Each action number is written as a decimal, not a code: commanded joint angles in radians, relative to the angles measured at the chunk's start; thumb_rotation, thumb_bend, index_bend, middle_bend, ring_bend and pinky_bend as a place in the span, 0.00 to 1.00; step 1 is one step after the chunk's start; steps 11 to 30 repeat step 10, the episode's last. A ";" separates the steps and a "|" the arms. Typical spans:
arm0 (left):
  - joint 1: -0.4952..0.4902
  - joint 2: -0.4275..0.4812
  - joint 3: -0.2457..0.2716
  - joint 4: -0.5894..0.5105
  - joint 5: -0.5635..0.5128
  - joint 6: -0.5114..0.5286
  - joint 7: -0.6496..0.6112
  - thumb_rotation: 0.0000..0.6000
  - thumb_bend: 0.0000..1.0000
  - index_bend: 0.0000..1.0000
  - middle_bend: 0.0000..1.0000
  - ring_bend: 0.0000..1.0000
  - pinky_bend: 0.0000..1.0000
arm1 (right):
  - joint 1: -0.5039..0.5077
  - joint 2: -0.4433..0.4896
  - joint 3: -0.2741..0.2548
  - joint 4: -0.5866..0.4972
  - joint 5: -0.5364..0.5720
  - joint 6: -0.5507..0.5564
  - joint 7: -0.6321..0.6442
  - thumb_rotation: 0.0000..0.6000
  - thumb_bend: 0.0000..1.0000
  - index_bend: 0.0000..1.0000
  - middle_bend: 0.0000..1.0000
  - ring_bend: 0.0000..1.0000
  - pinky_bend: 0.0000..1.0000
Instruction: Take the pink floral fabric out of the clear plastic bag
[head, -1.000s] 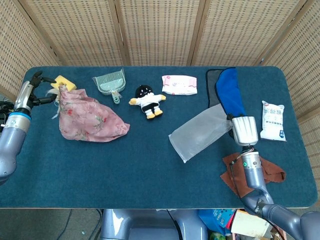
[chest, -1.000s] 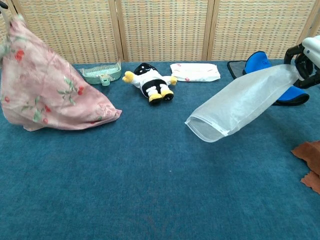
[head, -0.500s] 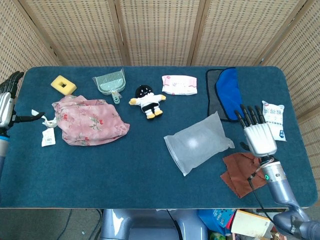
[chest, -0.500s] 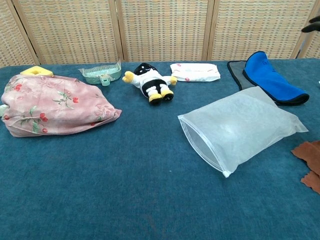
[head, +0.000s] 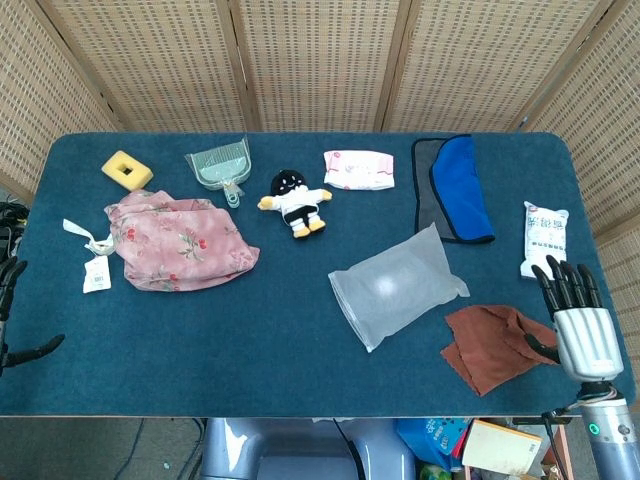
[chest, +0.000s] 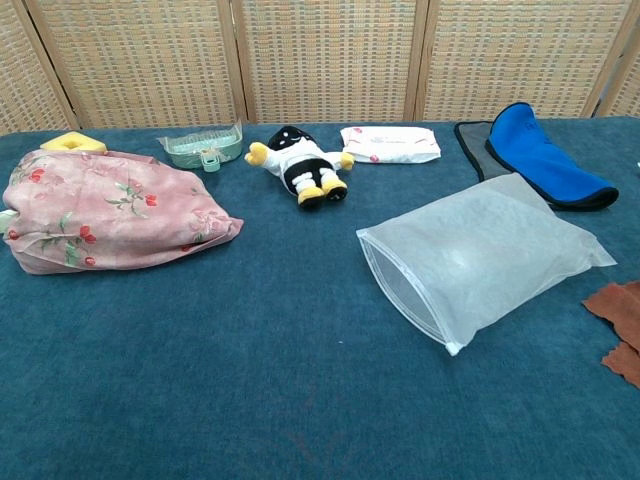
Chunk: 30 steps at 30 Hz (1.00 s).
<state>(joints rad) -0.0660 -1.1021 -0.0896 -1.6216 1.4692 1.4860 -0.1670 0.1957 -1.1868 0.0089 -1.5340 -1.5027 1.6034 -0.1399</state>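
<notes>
Pink floral fabric (head: 178, 243) lying outside clear plastic bag (head: 398, 285), well apart. Right hand (head: 577, 322) empty, fingers spread. Left hand (head: 8, 320) at frame edge, empty, fingers apart.

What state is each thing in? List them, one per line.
pink floral fabric: out of the bag, heaped on the table
clear plastic bag: empty, lying flat, mouth open
left hand: holding nothing, fingers apart
right hand: holding nothing, fingers spread
brown cloth: crumpled
</notes>
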 joint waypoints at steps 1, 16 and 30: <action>0.024 -0.019 0.034 -0.029 0.037 0.033 0.080 1.00 0.15 0.00 0.00 0.00 0.00 | -0.035 -0.003 -0.020 -0.010 -0.028 0.034 0.003 1.00 0.00 0.00 0.00 0.00 0.00; 0.029 -0.010 0.042 -0.044 0.048 0.046 0.108 1.00 0.15 0.00 0.00 0.00 0.00 | -0.067 -0.004 -0.015 -0.040 -0.030 0.035 0.014 1.00 0.00 0.00 0.00 0.00 0.00; 0.029 -0.010 0.042 -0.044 0.048 0.046 0.108 1.00 0.15 0.00 0.00 0.00 0.00 | -0.067 -0.004 -0.015 -0.040 -0.030 0.035 0.014 1.00 0.00 0.00 0.00 0.00 0.00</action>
